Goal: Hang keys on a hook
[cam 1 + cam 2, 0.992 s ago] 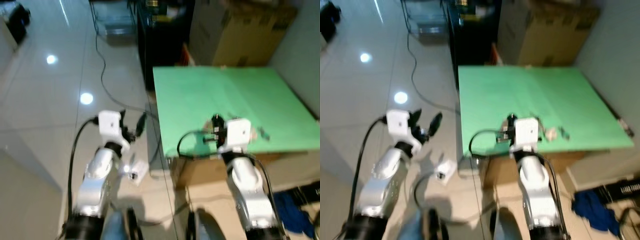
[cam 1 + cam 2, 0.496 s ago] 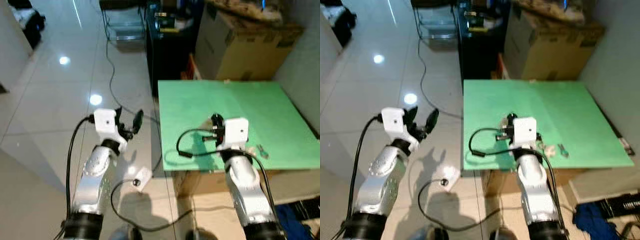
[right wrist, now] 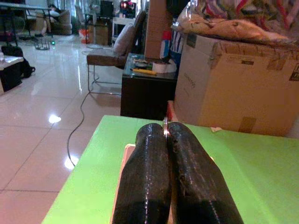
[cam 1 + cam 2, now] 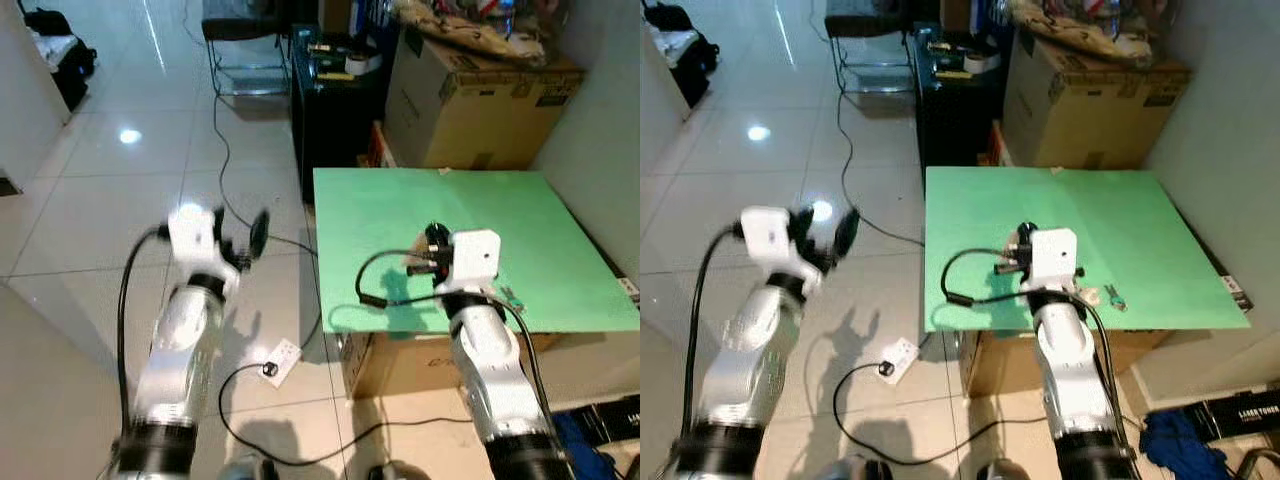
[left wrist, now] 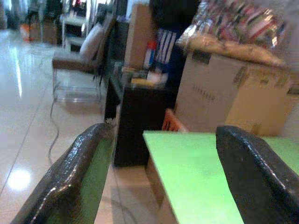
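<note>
Right wrist view — right claw (image 3: pixel 167 133) pinches keys (image 3: pixel 165 124) over green table (image 3: pixel 243 168).

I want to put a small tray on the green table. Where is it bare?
The green table is bare across its far half, toward the cardboard box, and along its right side. The near edge is crowded: the right gripper, the keys and a black cable.

floor (image 4: pixel 90 190): glossy tile, I see glare | desk (image 4: pixel 540 230): matt green | box (image 4: pixel 480 105): cardboard (taped) | right tool (image 3: pixel 167 135): glossy black fingers
</note>
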Motion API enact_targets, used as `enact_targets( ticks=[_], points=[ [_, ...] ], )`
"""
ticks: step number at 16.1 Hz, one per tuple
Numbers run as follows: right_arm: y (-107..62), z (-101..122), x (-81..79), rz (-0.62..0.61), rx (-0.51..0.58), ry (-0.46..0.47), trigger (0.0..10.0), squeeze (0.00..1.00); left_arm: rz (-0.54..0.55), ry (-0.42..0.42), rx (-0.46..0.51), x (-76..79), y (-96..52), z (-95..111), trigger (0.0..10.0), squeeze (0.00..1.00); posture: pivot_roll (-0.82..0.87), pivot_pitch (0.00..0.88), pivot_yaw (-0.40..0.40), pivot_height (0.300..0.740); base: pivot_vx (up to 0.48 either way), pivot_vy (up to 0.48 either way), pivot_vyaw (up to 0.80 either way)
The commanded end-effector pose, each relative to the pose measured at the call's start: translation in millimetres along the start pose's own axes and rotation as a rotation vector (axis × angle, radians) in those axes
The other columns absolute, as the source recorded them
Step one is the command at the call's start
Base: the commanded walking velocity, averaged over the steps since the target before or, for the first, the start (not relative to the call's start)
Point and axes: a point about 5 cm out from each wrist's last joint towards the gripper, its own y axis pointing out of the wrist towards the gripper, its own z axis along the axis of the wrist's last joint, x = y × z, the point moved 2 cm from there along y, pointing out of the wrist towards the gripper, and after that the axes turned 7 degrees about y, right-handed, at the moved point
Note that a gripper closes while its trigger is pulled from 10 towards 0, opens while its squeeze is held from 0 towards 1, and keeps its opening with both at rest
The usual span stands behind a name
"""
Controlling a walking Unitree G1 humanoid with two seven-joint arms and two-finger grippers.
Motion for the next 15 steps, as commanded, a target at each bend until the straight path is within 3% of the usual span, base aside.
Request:
enact_targets(
  ticks=[1, 9, 15],
  points=[
    [3.3, -2.0, 3.5, -0.017, -0.015, 0.018, 10.0, 0.02, -0.008, 0.018, -0.019, 1.3, 3.5, 0.5, 10.0, 0.00, -0.08, 0.073, -0.008, 0.740, 0.000, 0.000, 0.00],
    [2.2, -6.6, 0.4, -0.005, -0.032, 0.021, 10.0, 0.02, -0.012, 0.010, -0.023, 8.3, 9.0, 1.2, 10.0, 0.00, -0.10, 0.075, -0.015, 0.740, 0.000, 0.000, 0.00],
    [0.4, -12.6, -0.8, 0.013, -0.058, 0.021, 10.0, 0.01, 0.002, -0.010, -0.030, 9.9, 10.9, -1.1, 10.0, 0.00, -0.11, 0.067, -0.031, 0.740, -0.263, 0.000, 0.00]
  ],
)
